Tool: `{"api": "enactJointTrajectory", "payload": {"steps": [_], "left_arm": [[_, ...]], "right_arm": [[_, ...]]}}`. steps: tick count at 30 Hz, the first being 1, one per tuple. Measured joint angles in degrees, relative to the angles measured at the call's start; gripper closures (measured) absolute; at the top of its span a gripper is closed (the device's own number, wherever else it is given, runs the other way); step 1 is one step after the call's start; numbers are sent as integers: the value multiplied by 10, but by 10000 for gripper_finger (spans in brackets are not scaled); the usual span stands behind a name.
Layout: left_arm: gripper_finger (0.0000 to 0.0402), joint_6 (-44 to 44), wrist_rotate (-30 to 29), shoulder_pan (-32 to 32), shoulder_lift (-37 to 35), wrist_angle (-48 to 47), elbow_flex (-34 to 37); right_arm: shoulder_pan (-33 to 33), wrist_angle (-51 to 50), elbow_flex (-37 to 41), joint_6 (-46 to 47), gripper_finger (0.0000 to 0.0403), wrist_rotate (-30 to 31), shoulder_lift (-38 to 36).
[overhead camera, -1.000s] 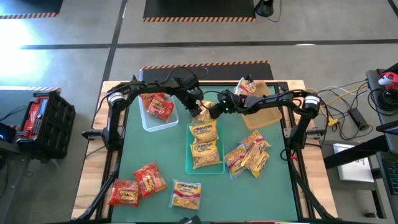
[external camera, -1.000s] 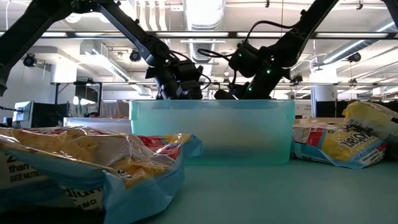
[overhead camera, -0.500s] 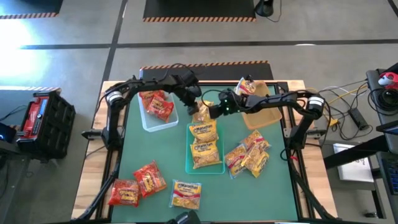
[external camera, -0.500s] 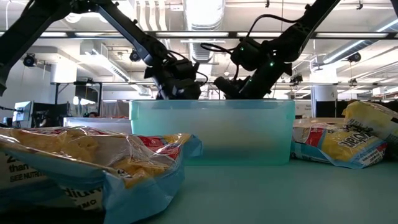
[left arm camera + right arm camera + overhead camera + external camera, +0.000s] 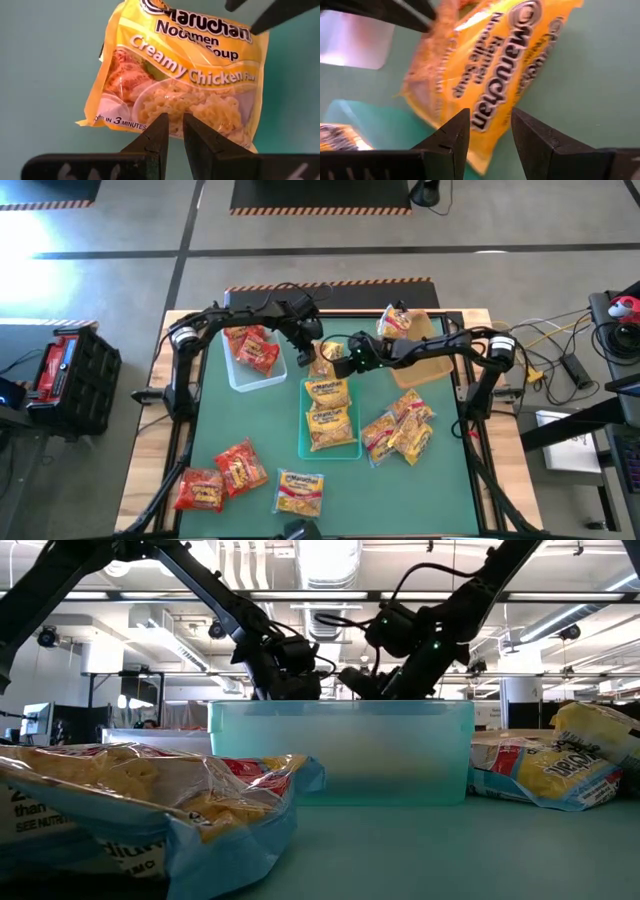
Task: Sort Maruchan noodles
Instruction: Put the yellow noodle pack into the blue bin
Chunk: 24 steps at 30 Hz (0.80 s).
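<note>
High view: a yellow packet [image 5: 322, 366] is being held by the left gripper [image 5: 314, 356] just past the teal bin's [image 5: 303, 442] far end, near the table's [image 5: 200, 430] far-centre. The right gripper [image 5: 343, 363] is being brought in right beside it. Two yellow packets [image 5: 328, 412] are already lying in the teal bin, red ones [image 5: 253, 348] in the clear bin [image 5: 240, 380], a pink-yellow one [image 5: 394, 319] at the tan bin [image 5: 432, 365]. Loose packets are left near the front-left corner [image 5: 222, 478] and near the right edge [image 5: 398, 430]. Risk: the two arms are being crowded into one spot, so a knock could be caused.

Low view: both grippers are being held above the bin's far rim [image 5: 340, 704]; the packet itself is hidden behind the wall. If it is let go short, it is probably being dropped outside the bin.

Left wrist view: the fingers [image 5: 152, 140] are being kept nearly together, pinching only the packet's [image 5: 180, 75] bottom seam. It is hanging free, so a thin grip like that could be slipped by a tug.

Right wrist view: the fingers [image 5: 450, 135] are standing apart, nothing clamped; the packet [image 5: 490, 75] is lying tilted just beyond them. If they are closed on the crinkly middle while the seam is being held, the packet could be twisted or torn, or pulled loose from both.
</note>
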<state>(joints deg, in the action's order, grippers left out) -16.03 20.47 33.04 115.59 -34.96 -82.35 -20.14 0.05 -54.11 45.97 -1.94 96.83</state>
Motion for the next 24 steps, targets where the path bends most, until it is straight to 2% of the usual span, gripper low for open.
{"api": "enactJointTrajectory", "payload": {"steps": [10,15,20,24], "left_arm": [[361,14,0,-6,0,-10,0],[361,16,17,-16,0,-16,0],[361,20,41,-29,0,-14,0],[361,40,42,-30,-1,-5,0]], "right_arm": [[-3,14,0,-29,271,77,29],[-12,59,0,-59,271,108,40],[-26,128,0,-76,271,112,50],[-32,119,0,-75,271,104,47]]}}
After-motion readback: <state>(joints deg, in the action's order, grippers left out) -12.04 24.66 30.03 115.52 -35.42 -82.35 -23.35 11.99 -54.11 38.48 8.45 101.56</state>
